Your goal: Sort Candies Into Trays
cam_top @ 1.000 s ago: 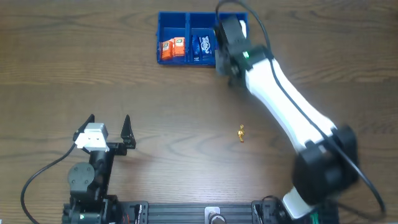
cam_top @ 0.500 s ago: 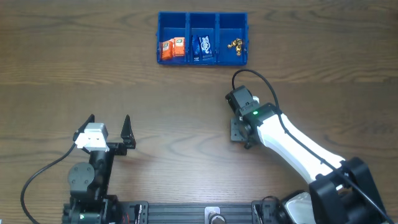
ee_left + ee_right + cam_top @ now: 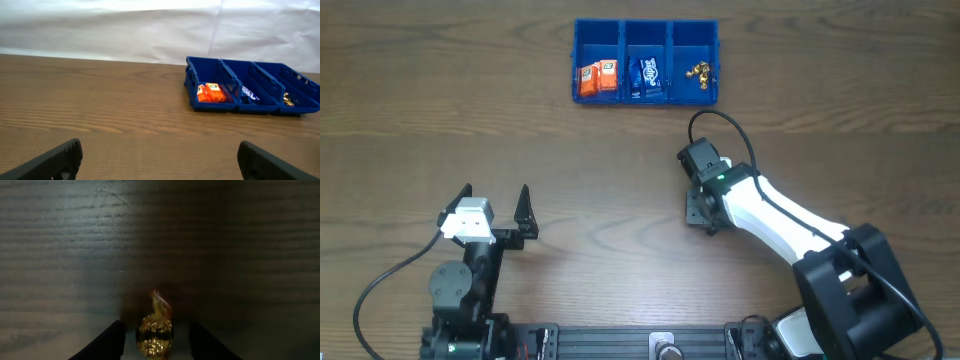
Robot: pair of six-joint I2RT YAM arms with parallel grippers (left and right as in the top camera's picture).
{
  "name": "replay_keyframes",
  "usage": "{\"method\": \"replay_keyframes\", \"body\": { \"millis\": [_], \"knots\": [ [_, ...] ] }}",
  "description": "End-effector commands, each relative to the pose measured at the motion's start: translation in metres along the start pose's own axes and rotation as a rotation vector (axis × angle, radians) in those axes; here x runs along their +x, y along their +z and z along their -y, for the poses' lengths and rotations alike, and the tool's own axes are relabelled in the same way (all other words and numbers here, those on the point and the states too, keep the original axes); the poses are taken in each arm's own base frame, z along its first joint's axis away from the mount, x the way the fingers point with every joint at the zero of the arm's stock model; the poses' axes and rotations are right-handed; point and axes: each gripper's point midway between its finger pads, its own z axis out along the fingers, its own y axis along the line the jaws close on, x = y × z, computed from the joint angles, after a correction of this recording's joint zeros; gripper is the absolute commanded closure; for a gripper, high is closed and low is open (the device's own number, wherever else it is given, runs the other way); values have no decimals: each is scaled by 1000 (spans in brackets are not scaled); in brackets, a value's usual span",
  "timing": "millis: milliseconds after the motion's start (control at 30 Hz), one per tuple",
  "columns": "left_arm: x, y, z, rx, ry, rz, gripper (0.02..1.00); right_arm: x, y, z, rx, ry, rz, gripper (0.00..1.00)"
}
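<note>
Jaws, top view: left gripper (image 3: 495, 197) spread wide; right gripper (image 3: 705, 213) down at the table (image 3: 620, 150).
Left wrist view: blue tray (image 3: 191, 85) far ahead of its jaws.
Right wrist view: gold candy (image 3: 155, 332) between parted jaws, seemingly untouched.

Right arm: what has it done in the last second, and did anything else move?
The right pincer drew back from the right end of the blue tray and came down over the loose gold candy, fingers open either side of it, not gripping yet. The left pincer and the tray stayed put.
</note>
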Motion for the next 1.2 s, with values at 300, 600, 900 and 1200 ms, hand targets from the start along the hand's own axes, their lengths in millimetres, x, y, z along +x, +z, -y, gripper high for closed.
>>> {"method": "replay_keyframes", "body": {
  "millis": [300, 600, 900, 1200],
  "knots": [
    [16, 1, 0, 5, 1, -49, 20, -1, 5, -1, 6, 7, 2, 820],
    [16, 1, 0, 5, 1, -49, 20, -69, -63, -26, -33, -21, 168, 831],
    [16, 1, 0, 5, 1, -49, 20, -209, -174, -33, -61, 3, 519, 827],
    [16, 1, 0, 5, 1, -49, 23, -295, -136, -14, 20, 58, 579, 825]
  ]
}}
